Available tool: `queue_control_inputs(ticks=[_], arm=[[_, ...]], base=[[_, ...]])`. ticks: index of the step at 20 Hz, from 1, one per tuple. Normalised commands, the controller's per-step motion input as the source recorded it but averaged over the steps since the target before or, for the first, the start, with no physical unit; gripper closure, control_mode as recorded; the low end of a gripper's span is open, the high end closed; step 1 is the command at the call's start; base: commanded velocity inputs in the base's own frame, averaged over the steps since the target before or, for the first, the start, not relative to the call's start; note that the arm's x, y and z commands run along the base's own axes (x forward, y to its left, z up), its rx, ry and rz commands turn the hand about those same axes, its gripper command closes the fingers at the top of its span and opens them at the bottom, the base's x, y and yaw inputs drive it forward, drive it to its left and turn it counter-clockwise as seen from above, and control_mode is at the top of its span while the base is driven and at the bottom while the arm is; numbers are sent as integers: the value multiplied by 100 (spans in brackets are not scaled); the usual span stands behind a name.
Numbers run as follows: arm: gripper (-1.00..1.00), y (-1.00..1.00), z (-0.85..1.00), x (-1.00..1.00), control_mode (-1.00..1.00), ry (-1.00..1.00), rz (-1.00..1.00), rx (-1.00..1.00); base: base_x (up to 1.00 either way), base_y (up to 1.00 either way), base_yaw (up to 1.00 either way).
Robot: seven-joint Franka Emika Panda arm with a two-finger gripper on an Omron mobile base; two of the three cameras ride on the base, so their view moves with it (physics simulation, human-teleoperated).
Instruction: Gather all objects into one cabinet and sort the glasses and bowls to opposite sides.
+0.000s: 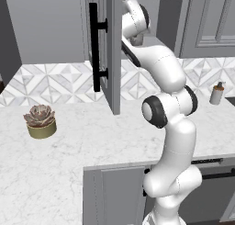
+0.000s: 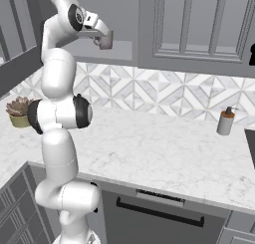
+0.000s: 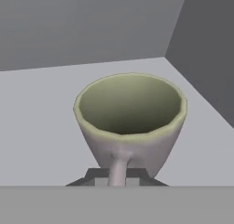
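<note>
- Left base view: the cabinet point(image 1: 69, 26) on the wall stands with its door point(image 1: 110, 49) swung out toward the camera, and the long black bar handle point(image 1: 95, 47) is on the door. The white arm reaches up behind this door, and its own wrist hides most of the hand. On the marble counter point(image 1: 69, 150) a potted succulent point(image 1: 41, 121) stands at the left and a soap bottle point(image 1: 217, 93) at the far right, well apart.
- Right base view: the gripper point(image 2: 105, 40) is high up at the front edge of the cabinet shelf point(image 2: 122, 51) and holds a grey-taupe mug point(image 2: 106, 42). The succulent is partly behind the arm.
- Hand view: the mug point(image 3: 130, 122) stands upright on the grey shelf, near the corner of the side wall. Nothing is inside it. Its handle point(image 3: 118, 168) points toward the camera, and the fingers point(image 3: 98, 176) are pressed together on this handle.
</note>
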Motion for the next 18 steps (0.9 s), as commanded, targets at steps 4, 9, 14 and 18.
queue_control_inputs(ticks=[4,9,14,18], arm=[[100,0,0,0,-100,0,0,0],[100,-75,9,-87,-100,-6,1,2],[100,-85,25,-100,-100,-14,12,4],[100,-37,-41,-100,-100,-26,13,13]], base=[[0,0,0],[0,0,0],[0,0,0],[0,0,0]])
